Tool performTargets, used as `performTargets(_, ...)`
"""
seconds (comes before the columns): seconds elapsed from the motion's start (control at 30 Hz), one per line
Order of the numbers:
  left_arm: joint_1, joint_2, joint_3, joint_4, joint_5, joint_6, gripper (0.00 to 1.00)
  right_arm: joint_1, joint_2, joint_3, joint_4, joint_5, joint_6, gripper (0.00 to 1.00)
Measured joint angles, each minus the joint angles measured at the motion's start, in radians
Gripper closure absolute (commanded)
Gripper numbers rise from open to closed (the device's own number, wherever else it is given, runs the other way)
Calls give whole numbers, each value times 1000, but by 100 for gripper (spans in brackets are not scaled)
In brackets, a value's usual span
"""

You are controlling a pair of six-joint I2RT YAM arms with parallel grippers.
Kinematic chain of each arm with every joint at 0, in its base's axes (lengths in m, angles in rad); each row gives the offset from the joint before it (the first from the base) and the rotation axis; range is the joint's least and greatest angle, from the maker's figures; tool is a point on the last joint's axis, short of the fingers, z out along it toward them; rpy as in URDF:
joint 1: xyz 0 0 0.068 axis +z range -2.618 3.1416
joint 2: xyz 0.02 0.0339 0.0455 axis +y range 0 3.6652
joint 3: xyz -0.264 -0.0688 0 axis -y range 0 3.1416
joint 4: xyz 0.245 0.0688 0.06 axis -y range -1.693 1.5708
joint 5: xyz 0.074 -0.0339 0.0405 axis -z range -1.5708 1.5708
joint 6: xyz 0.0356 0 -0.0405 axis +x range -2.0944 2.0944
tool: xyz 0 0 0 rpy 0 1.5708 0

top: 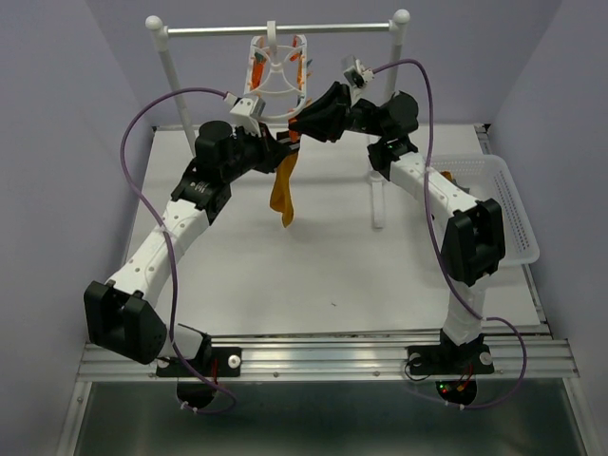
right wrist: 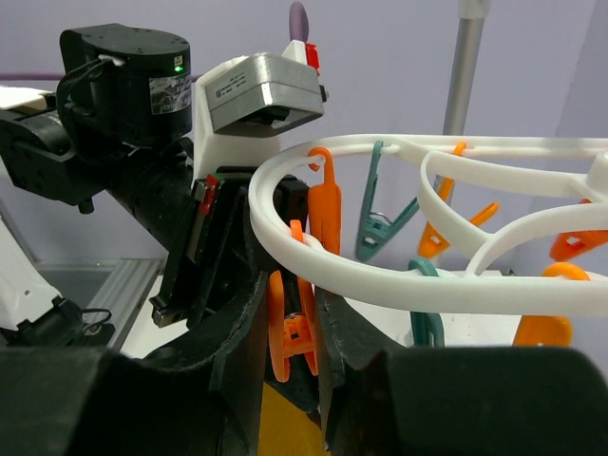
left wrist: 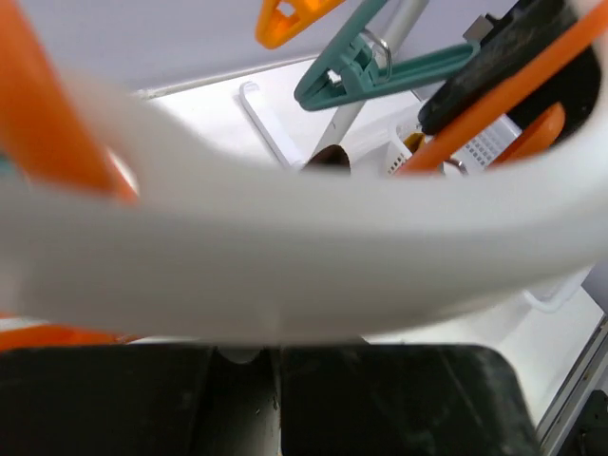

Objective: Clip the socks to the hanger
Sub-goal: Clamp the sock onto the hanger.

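While the right end effector (right wrist: pixel 290 309) grasps an orange clip (right wrist: pixel 288 353), a mustard sock (top: pixel 283 195) dangles just below.
Fingers sit on either side of that clip. Whether the clip bites the sock, cannot tell. Sock hangs above the counter (top: pixel 285 275). Left end effector (left wrist: pixel 273 359) clenched on the top of the sock, close beside the right one. Hanger hooks on the rail (top: pixel 285 29). Clear basket (top: pixel 503 204) at the counter's right edge.
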Motion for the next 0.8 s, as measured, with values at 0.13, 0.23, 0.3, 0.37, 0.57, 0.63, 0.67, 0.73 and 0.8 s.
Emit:
performTargets(0.13,0,10,25,-6,3,-11,100,0,0,-16,26,-3,2,99)
performTargets(0.23,0,13,26,-13,5,-15,100,-1,0,-24,29,3,-2,99)
performTargets(0.3,0,13,26,-14,6,-18,100,-1,0,-25,28,5,-9,99)
performTargets(0.37,0,13,26,-14,6,-19,100,-1,0,-24,28,9,-14,99)
performTargets(0.57,0,13,26,-15,10,-26,100,-1,0,-23,26,15,-30,99)
performTargets(0.63,0,13,26,-15,14,-27,100,-1,0,-23,25,16,-32,99)
performTargets(0.67,0,13,26,-15,16,-27,100,-1,0,-23,24,17,-33,99)
performTargets(0.73,0,13,26,-15,21,-27,100,-1,0,-23,24,19,-34,99)
performTargets(0.8,0,13,23,-14,26,-28,100,-1,1,-20,22,20,-35,99)
